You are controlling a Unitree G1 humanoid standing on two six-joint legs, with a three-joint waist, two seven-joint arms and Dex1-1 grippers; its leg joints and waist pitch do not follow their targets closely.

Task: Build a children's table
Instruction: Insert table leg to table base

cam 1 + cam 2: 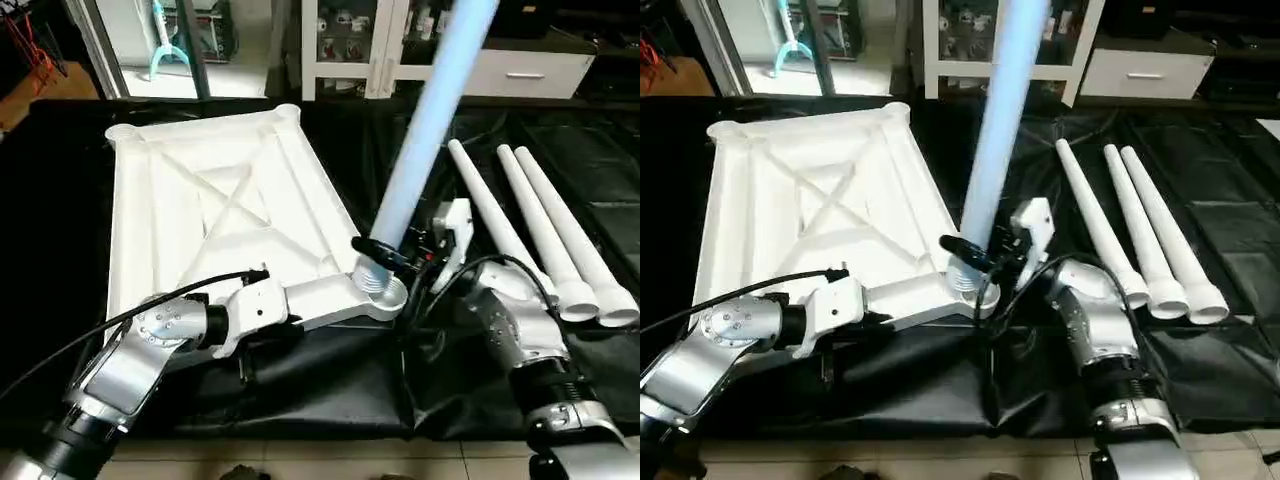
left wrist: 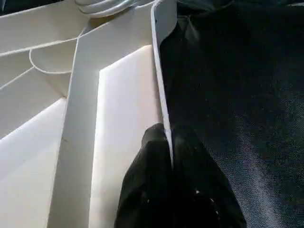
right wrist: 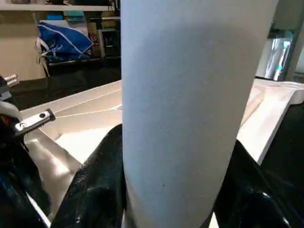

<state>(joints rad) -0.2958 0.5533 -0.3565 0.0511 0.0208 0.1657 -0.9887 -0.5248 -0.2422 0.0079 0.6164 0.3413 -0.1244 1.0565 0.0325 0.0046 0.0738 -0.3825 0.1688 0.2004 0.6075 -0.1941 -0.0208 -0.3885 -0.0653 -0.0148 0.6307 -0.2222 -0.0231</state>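
Observation:
The children's table lies in parts on a black cloth. Its white tabletop (image 1: 200, 200) rests upside down with the X ribs facing up. One white leg (image 1: 430, 120) stands tilted in the near right corner socket (image 1: 388, 296). My right gripper (image 1: 378, 252) is shut on this leg just above its threaded end, one black finger (image 3: 95, 190) on each side. My left gripper (image 2: 168, 142) is shut on the tabletop's near rim, which is pinched between its fingers. Three more legs (image 1: 560, 230) lie side by side to the right.
The black cloth (image 1: 330, 390) covers a work table under everything, ending above pale tiles near my feet. A white cabinet (image 1: 480, 60) with drawers stands behind, and a glass door is at the back left. A black cable (image 1: 120, 318) loops over my left forearm.

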